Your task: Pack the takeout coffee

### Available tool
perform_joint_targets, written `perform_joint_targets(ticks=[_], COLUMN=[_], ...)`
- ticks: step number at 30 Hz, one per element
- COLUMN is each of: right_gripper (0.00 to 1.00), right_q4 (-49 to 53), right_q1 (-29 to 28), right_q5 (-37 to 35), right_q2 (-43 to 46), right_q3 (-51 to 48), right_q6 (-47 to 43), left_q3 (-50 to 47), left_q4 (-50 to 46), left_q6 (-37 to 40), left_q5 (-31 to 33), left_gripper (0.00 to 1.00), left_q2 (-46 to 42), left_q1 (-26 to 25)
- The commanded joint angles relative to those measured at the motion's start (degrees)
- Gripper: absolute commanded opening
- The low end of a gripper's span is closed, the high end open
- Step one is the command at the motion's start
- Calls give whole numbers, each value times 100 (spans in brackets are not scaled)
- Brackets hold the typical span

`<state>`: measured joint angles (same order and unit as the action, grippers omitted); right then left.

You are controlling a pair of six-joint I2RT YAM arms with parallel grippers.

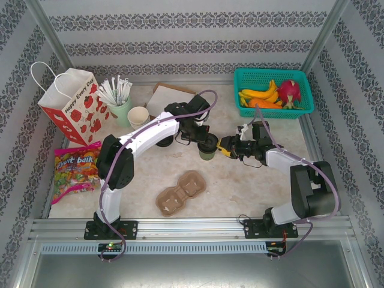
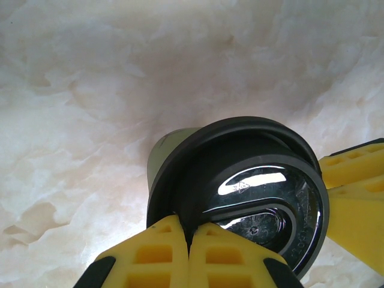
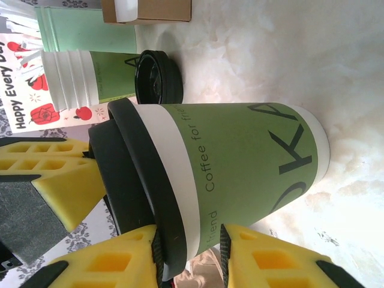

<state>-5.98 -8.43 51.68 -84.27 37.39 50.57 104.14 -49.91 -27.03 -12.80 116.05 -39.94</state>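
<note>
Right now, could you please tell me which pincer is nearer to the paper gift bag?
Left. The left pincer sits on the lidded cup, on the side toward the gift bag; the right pincer grips that cup from the far side.

The lidded green-and-cream paper coffee cup (image 1: 208,147) stands in the middle of the desk (image 1: 240,189), the brown moulded-pulp cup carrier (image 1: 182,193) nearer and slightly left of it. At the far left stands the red-and-white paper gift bag (image 1: 71,107), with the pale green cup of wrapped straws (image 1: 122,108) and an open paper cup (image 1: 138,115) to its right and the colourful candy bag (image 1: 75,171) nearer. The teal plastic basket (image 1: 276,112) holding yellow bananas (image 1: 259,94) sits far right.
</note>
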Motion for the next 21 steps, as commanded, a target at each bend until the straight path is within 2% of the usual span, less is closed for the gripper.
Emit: perform_joint_targets(ticks=[1, 7, 12, 18, 21], right_gripper=[31, 28, 21, 20, 19], right_q4=[850, 1408, 2045, 2501, 2652], right_q1=[-93, -124, -198, -394, -621], right_q5=[-939, -1387, -2172, -2720, -2956], right_q2=[-231, -295, -413, -545, -663], right_q3=[-91, -69, -115, -292, -278], right_q6=[-259, -571, -823, -1146, -1046], left_q3=[-74, -7, -115, -496, -700], left_q4=[-375, -502, -653, -845, -773], left_q6=[115, 170, 49, 10, -29], left_q5=[-62, 57, 229, 223, -52], left_gripper=[0, 0, 0, 0, 0], left_q2=[514, 631, 798, 1027, 1037], left_q1=[-145, -145, -140, -87, -14])
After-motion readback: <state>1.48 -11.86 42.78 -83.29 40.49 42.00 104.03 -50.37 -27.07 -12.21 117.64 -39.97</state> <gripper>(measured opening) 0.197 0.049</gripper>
